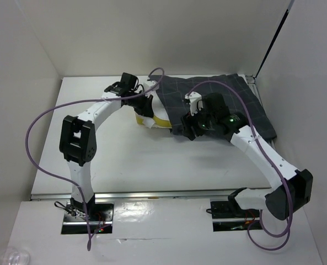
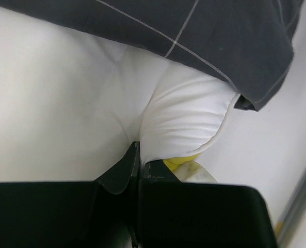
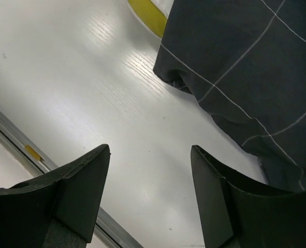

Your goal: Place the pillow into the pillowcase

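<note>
Insertion step: left gripper (image 2: 138, 161) pinched shut on corner of soft white yellow-banded pillow (image 2: 186, 121) poking from dark grey checked fabric pillowcase (image 2: 220, 36); right gripper (image 3: 150, 150) gaping, empty, likely needs case hem next.

Bright even overhead light, soft shadows, glare on the table (image 3: 116, 77).

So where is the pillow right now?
In the top view the pillow is mostly covered by the pillowcase, mid-table; its corner pokes out left, pinched by the left gripper.
</note>
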Motion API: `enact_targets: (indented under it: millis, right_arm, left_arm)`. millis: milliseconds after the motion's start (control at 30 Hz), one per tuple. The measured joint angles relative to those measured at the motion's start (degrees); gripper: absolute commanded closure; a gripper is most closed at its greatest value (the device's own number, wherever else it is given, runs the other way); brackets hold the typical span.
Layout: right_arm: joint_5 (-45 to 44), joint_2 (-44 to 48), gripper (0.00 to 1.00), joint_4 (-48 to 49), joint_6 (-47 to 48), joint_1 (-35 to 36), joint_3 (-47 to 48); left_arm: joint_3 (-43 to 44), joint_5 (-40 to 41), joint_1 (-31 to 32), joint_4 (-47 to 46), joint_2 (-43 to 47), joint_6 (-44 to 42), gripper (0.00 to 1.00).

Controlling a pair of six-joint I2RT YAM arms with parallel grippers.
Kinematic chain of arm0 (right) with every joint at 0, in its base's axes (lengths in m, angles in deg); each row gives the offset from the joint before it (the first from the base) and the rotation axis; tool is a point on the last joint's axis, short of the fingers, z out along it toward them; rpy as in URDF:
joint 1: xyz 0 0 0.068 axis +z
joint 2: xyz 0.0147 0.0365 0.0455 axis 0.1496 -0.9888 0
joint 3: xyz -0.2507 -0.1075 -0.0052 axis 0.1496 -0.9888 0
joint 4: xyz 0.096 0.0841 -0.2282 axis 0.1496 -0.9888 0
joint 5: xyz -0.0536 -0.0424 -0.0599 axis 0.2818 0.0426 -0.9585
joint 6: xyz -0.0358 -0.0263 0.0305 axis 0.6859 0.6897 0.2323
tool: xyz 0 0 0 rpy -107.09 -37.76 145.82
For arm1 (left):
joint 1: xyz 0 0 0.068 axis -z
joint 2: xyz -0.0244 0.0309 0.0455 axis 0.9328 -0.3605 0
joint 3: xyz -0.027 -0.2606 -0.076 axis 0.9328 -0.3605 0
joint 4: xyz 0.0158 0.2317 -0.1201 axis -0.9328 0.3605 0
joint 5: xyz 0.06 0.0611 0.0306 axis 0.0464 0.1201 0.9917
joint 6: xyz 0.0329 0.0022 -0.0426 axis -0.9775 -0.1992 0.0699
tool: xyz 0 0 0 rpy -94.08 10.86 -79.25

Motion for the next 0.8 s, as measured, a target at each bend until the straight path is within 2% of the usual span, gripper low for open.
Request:
enact_targets:
  millis: [200,400,800]
  right_arm:
    - [-2.8,-6.7,0.39,6.2,-7.2,3.3,-1.0]
    - [-5.0,-11.5,0.49,7.4,-14.0,4.3,-1.3]
    - [-13.1,-15.2,0.49,8.6,-17.6,2.8,-1.4]
  left_arm:
    - [3.8,-3.8,0.5,4.9,-2.2,4.0,1.0]
    - [5.9,-5.3,0.7,6.4,-2.3,5.8,1.0]
    - [6.4,-7.8,0.5,6.5,-2.3,8.5,1.0]
